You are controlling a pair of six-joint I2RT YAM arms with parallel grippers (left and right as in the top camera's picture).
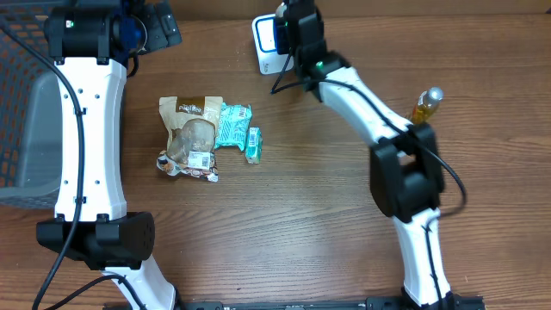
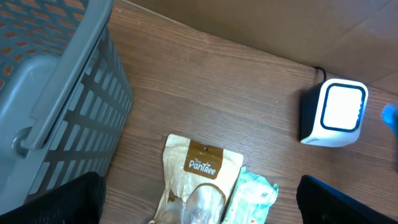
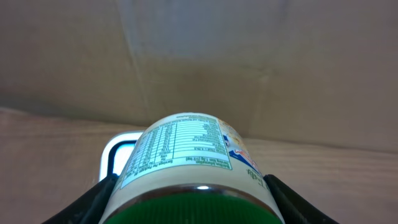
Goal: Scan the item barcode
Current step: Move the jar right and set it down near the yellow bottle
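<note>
Wooden bench (image 1: 310, 215) under both arms; right gripper (image 1: 291, 34) clasps a white-labelled, green-lidded jar (image 3: 186, 149) just before the glowing white cube scanner (image 2: 339, 112); no barcode shows, but the scan seems finished; left gripper (image 1: 151, 33) gapes wide, empty.

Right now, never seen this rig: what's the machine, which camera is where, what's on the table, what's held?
Two robot arms at a wooden table. One picture looks down from above; the others come from a camera on each wrist. The right gripper grips a green-lidded container in front of the white scanner. The left gripper is open, empty. On the table: a brown pouch, a teal packet, a small teal box, a bottle, and a grey basket at the left edge.
</note>
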